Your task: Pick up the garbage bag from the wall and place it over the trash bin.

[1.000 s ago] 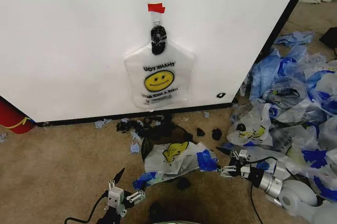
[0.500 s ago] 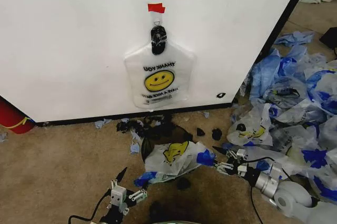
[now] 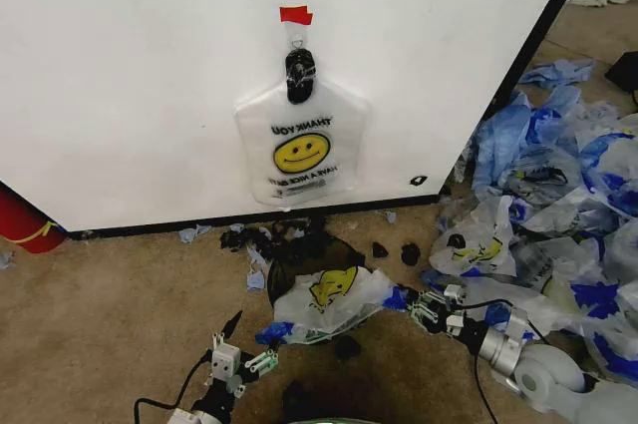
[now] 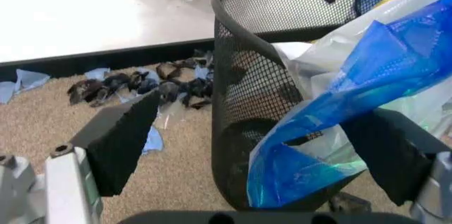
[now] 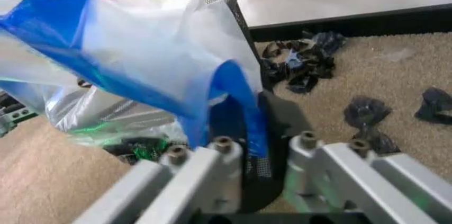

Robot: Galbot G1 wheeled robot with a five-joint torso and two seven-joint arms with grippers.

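Bag (image 3: 329, 296) lay draped over bin (image 4: 261, 91) on carpet, below wall. Right gripper (image 3: 419, 308) pinched blue handle (image 5: 236, 105) at rim. Left gripper (image 3: 242, 362) spread, near other handle, seemingly not gripping. Film thin, light, slippery, tear-prone; handles best hold.

You are looking at a garbage bag (image 3: 329, 296) of thin, glossy, translucent plastic, crinkling over a trash bin (image 4: 268, 75) of matt black wire mesh. The carpet (image 3: 110, 304) is showing rough and fibrous; the wall (image 3: 130, 75) is reading smooth and matt.
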